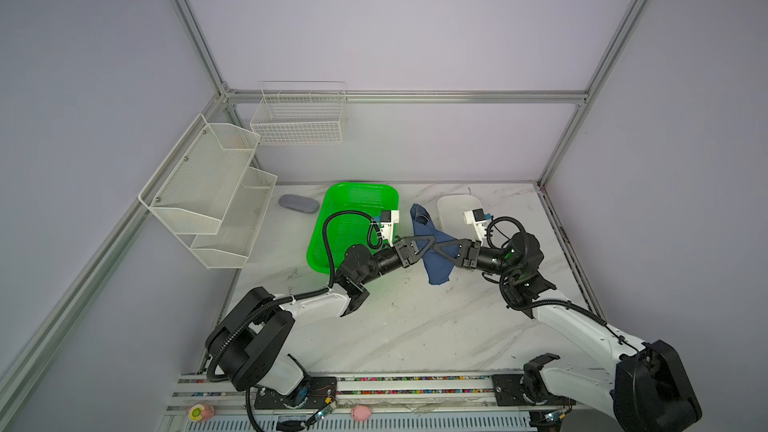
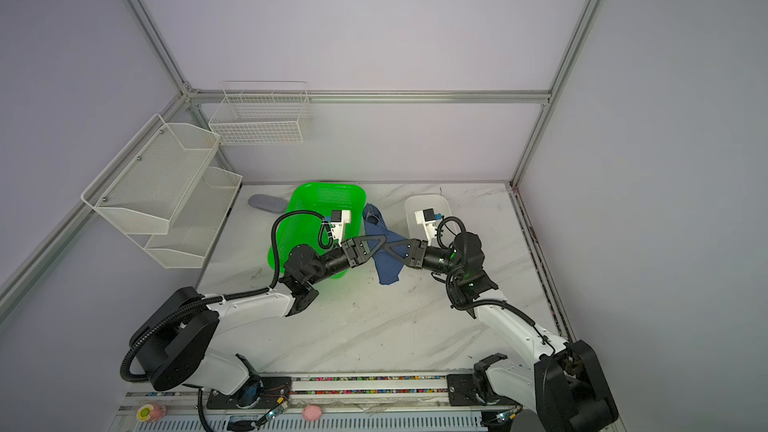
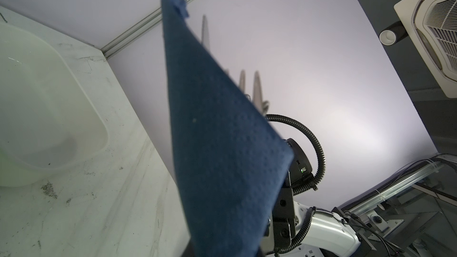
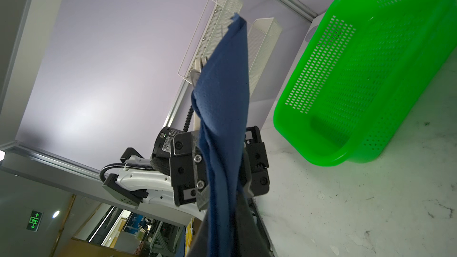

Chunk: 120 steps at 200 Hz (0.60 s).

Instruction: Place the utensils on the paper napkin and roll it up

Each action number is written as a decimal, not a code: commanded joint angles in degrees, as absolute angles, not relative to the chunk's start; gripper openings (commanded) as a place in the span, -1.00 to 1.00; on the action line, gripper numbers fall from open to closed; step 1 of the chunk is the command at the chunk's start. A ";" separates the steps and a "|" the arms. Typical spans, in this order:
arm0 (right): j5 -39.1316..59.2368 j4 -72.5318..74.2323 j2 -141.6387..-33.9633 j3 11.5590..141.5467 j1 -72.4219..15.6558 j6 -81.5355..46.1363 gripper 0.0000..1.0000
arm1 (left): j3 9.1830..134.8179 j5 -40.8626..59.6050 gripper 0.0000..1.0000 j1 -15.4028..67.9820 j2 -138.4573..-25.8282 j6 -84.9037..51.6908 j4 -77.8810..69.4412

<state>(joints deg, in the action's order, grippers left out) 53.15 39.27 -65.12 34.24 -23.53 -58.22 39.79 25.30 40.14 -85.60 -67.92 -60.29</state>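
Two robot arms meet tip to tip over a marble-patterned table (image 1: 415,326), with the paper napkin (image 1: 436,270) held up between them. In both top views the navy sheet hangs crumpled and half-wrapped in the gap between a bright green perforated basket (image 1: 357,187) and a white tray (image 1: 453,201). One end points towards the back wall and the other droops towards the table's near side.

The left gripper (image 1: 433,238) reaches in from the basket side, its fingers drawn together on the napkin. In the left wrist view the sheet rises straight out from between them and fills the middle of the frame. The right gripper (image 1: 433,252) comes in from the tray side. In the right wrist view a dark finger (image 4: 247,231) lies close against the fabric, though the folds hide whether it pinches or has slackened.

The utensils (image 3: 257,87) ride inside the napkin. Fork tines and one slim silver tip poke out past its edge in the left wrist view, and tines (image 4: 200,64) also show in the right wrist view.
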 commanded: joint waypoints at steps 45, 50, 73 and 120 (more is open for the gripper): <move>49.41 29.83 -60.46 36.12 -22.60 -54.37 -0.33 | 43.27 25.32 -0.77 39.90 -83.36 -67.11 -64.10; 48.75 28.42 -59.80 36.33 -22.41 -53.92 -0.30 | 43.26 25.38 -0.77 39.90 -83.29 -67.00 -63.91; 46.27 23.91 -57.20 36.53 -21.12 -52.84 -0.22 | 43.16 25.09 -0.78 39.90 -82.90 -66.62 -63.27; 40.47 11.32 -54.71 37.80 -19.86 -46.82 -0.21 | 42.92 24.87 -0.78 39.87 -82.61 -66.58 -63.28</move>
